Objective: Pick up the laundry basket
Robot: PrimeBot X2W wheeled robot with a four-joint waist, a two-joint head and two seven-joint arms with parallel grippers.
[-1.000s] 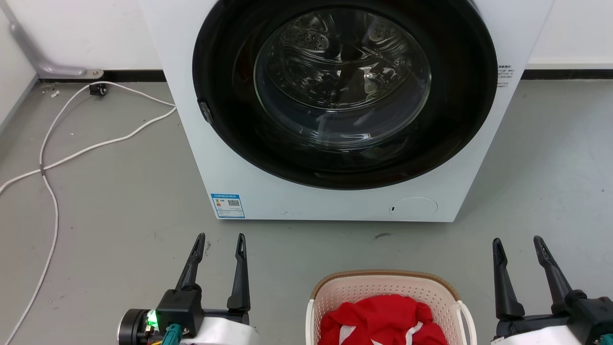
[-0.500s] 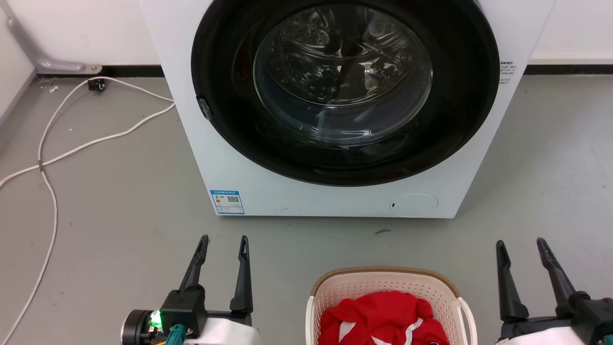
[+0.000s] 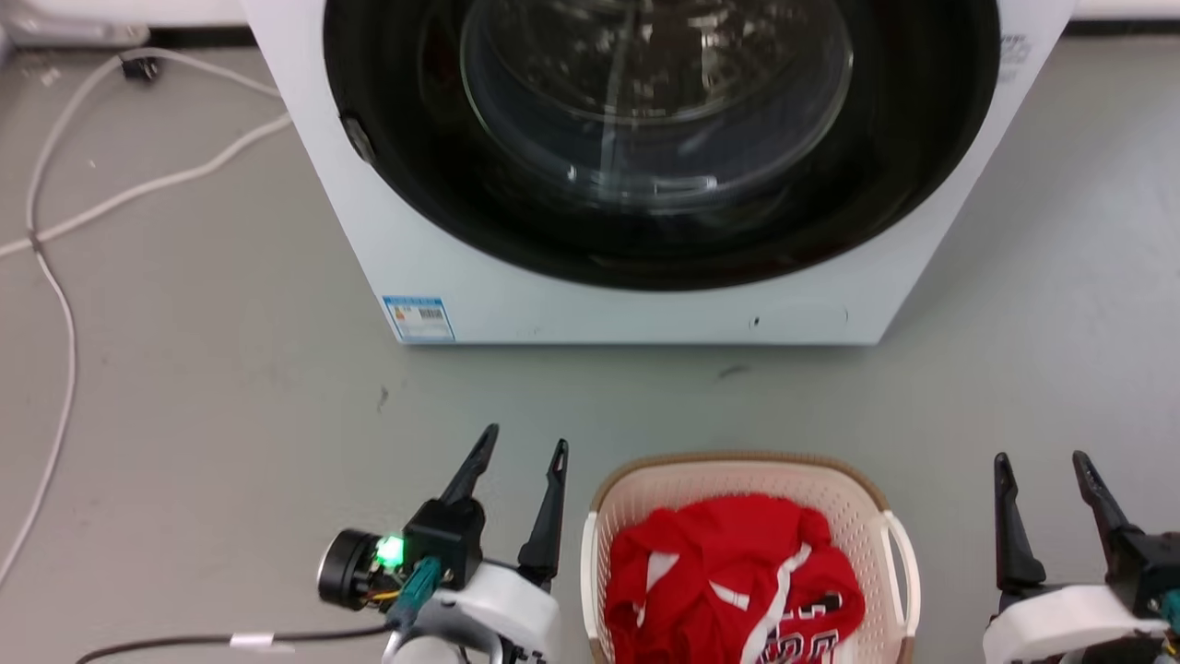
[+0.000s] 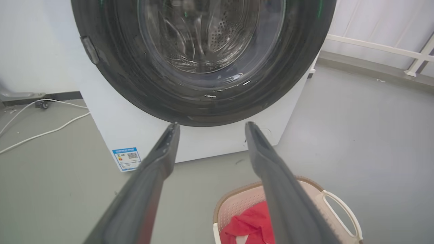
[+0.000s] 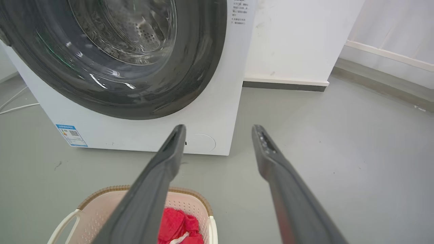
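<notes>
the grey floor (image 3: pixel 230 415) lies open on both sides of the laundry basket (image 3: pixel 737 461). only a narrow gap separates its left handle (image 3: pixel 587 572) from the left gripper (image 3: pixel 527 437); a wider strip runs from its right handle (image 3: pixel 899 563) to the right gripper (image 3: pixel 1040 457). both grippers stand with fingers spread and nothing between them. the washer (image 3: pixel 599 314) blocks the way ahead, beyond a band of bare floor. red clothing (image 3: pixel 719 572) fills the basket's inside. white cables (image 3: pixel 55 277) lie well off left.

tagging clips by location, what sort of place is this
Probably a laundry room or utility area: a white front-loading washer stands on a bare grey floor, and a laundry basket holding red clothing sits in front of it.
</notes>
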